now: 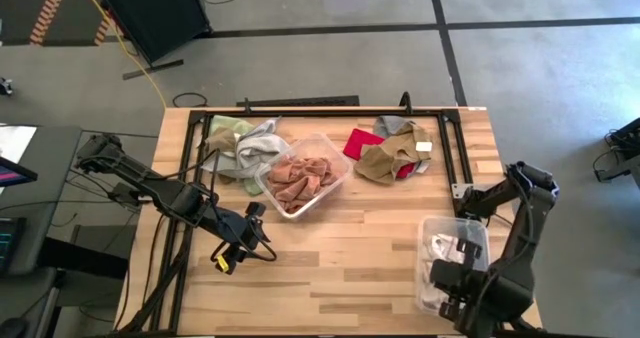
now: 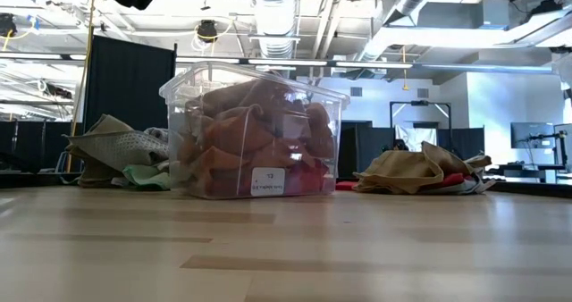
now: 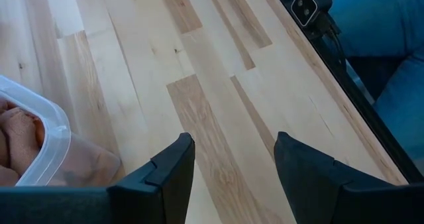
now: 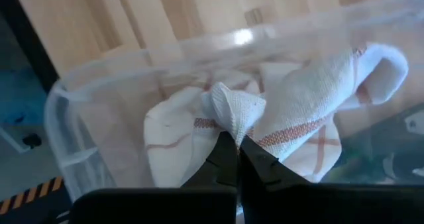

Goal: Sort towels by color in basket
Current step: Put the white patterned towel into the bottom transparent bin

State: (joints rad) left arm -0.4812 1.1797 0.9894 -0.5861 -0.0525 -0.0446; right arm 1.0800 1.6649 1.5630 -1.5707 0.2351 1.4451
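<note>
In the near bin (image 4: 86, 111), right tool (image 4: 236, 143) pinching white towel (image 4: 291, 118), apparently red-striped.

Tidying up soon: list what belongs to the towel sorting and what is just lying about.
Job: centre bin of orange towels; left towel pile; right towel pile; near bin; white towel pinched by right hand; open left hand.
Lying about: yellow cable; monitor.

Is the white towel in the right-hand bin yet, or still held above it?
In the bin, but not released: the right tool is shut on a pinched peak of the white towel, the rest bunched inside.
</note>
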